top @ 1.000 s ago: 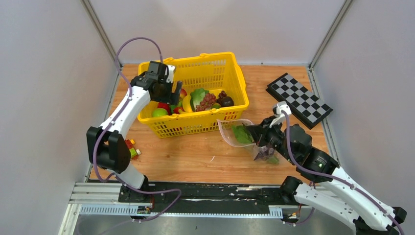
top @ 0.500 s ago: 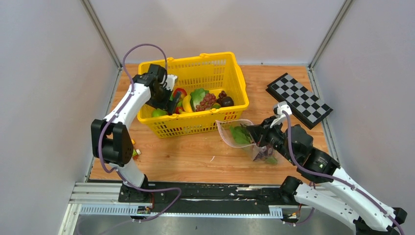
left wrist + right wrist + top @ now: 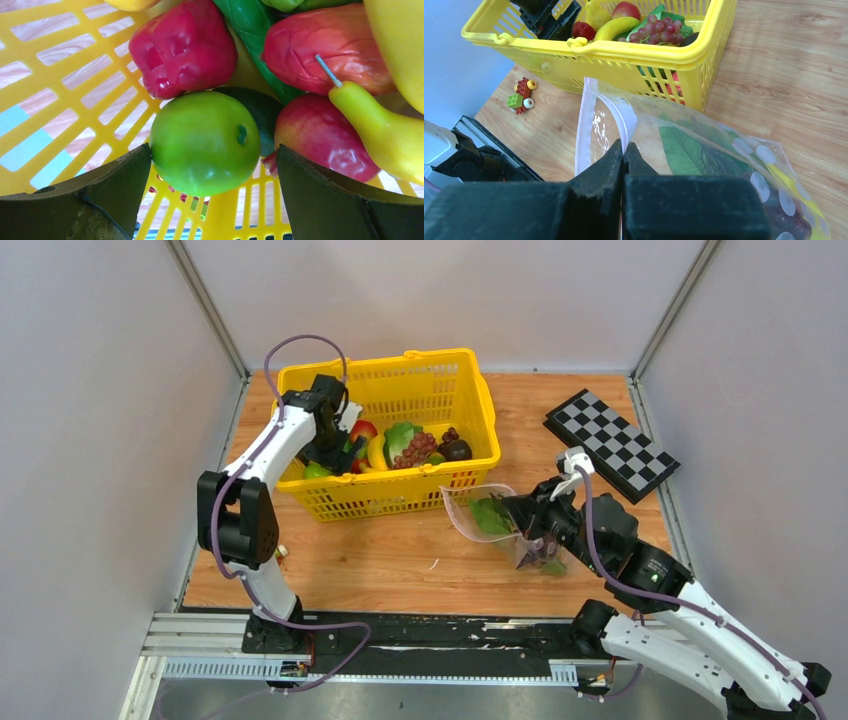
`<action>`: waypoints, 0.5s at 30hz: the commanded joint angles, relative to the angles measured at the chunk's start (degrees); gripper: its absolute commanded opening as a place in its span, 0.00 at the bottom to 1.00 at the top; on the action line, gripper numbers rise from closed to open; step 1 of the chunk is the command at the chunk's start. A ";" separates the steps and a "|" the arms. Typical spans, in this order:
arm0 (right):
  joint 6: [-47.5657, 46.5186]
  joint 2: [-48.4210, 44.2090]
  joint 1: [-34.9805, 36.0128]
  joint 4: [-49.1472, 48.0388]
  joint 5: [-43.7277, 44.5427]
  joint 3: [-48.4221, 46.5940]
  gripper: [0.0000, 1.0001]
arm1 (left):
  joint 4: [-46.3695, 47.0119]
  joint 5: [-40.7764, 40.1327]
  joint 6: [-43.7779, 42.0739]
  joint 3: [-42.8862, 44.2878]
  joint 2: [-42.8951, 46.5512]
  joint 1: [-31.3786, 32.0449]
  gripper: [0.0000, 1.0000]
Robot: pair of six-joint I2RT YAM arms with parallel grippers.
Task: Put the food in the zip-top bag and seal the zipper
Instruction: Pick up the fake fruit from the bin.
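Note:
The yellow basket (image 3: 400, 365) holds the food. In the left wrist view a green apple (image 3: 205, 142) lies between the open fingers of my left gripper (image 3: 214, 152), with a red pepper (image 3: 182, 47), a red apple (image 3: 320, 135) and a banana (image 3: 385, 130) around it. From above, the left gripper (image 3: 330, 445) is down in the basket's left end. My right gripper (image 3: 624, 146) is shut on the upper lip of the zip-top bag (image 3: 724, 150) at its pale zipper (image 3: 585, 125), holding the mouth open toward the basket. A leafy green (image 3: 684, 150) lies inside the bag.
A black-and-white checkerboard (image 3: 610, 445) lies at the back right. Small toy bricks (image 3: 521, 95) sit on the wood left of the basket's near corner. Grey walls close in the left, right and back sides.
My left gripper has dropped from over the food in the basket's left part down among it, and the basket has shifted slightly left. The right arm and bag have held still.

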State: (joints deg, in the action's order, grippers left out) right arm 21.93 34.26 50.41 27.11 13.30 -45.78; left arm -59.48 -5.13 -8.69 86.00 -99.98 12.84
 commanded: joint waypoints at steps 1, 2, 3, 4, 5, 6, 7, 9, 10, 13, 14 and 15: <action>-0.19 -0.14 -0.06 -4.20 -1.08 0.07 0.02 | -1.73 -5.17 -1.61 0.21 -1.97 -0.91 1.00; -0.18 -0.27 -0.05 -4.19 -1.08 0.15 0.02 | -1.47 -5.57 -1.58 0.07 -1.99 -0.90 1.00; -0.19 -0.39 -0.06 -4.18 -0.94 0.24 0.02 | -1.55 -5.90 -1.61 0.15 -2.11 -0.89 1.00; -0.18 -0.55 -0.05 -4.11 -0.90 0.25 0.02 | -1.59 -6.27 -1.55 0.13 -2.07 -0.90 0.99; -0.10 -0.71 -0.05 -4.09 -0.86 0.33 0.02 | -1.48 -6.37 -1.53 -0.08 -1.83 -0.91 0.97; -0.13 -0.91 -0.07 -4.04 -0.67 0.40 0.02 | -1.60 -6.39 -1.52 -0.26 -1.54 -0.89 0.96; -0.17 -1.09 -0.05 -4.00 -0.42 0.50 0.03 | -1.91 -6.27 -1.44 -0.37 -1.32 -0.90 0.92; -0.19 -1.36 -0.07 -3.91 -0.22 0.50 0.03 | -2.05 -5.71 -1.47 -0.55 -0.76 -0.96 0.82; -0.22 -1.44 -0.05 -4.03 -0.14 0.56 0.03 | -2.10 -5.45 -1.44 -0.64 -0.50 -0.92 0.76; -0.15 -1.40 -0.08 -4.18 0.13 0.69 0.03 | -2.39 -3.10 -1.27 -0.63 0.34 -0.89 0.57; -0.15 -1.39 -0.10 -4.17 0.07 0.69 0.03 | -2.20 -2.25 -1.25 -0.61 1.04 -0.89 0.50; -0.07 -1.39 -0.06 -4.17 0.13 0.77 0.03 | -1.85 -1.46 -1.05 -0.58 1.66 -0.89 0.42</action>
State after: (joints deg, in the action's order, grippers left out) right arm 21.96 33.28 50.41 26.83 12.97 -44.91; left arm -59.48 -8.69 -9.43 85.93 -101.54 12.62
